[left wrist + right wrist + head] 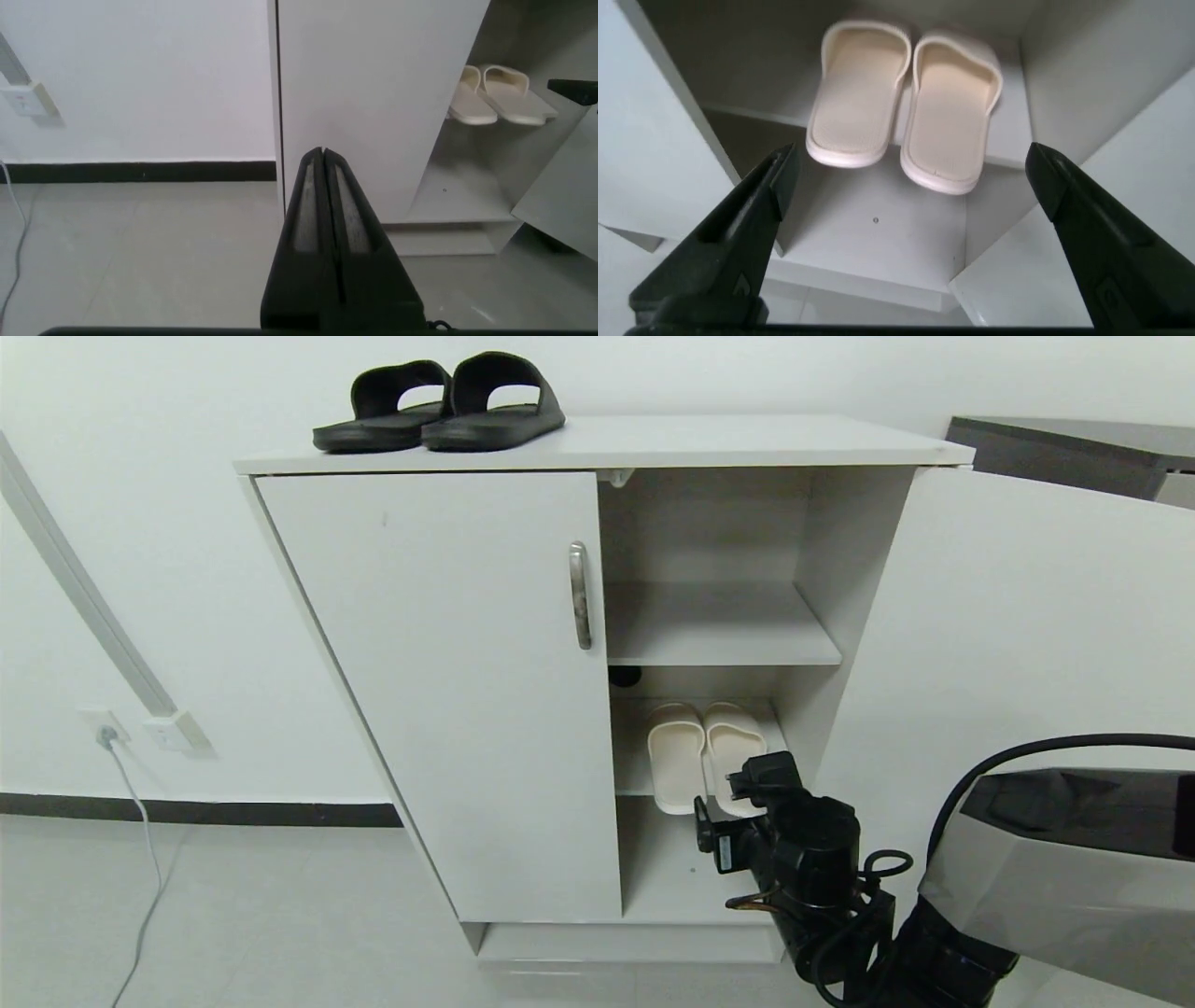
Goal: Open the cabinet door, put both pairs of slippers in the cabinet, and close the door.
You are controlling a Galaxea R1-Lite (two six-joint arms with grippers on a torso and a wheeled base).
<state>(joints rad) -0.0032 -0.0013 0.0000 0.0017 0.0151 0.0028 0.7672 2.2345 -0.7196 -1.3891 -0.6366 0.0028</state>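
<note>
Flat white shelf (628, 758) bears rounded, smooth cream slippers (681, 761).

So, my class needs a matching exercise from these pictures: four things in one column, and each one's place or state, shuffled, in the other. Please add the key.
Things
1. black slippers
2. cream slippers
3. left door
4. right gripper

Place or state
A. open
B. inside the cabinet
C. shut
D. on top of the cabinet

Pairs: 1-D, 2-B, 3-C, 4-A
</note>
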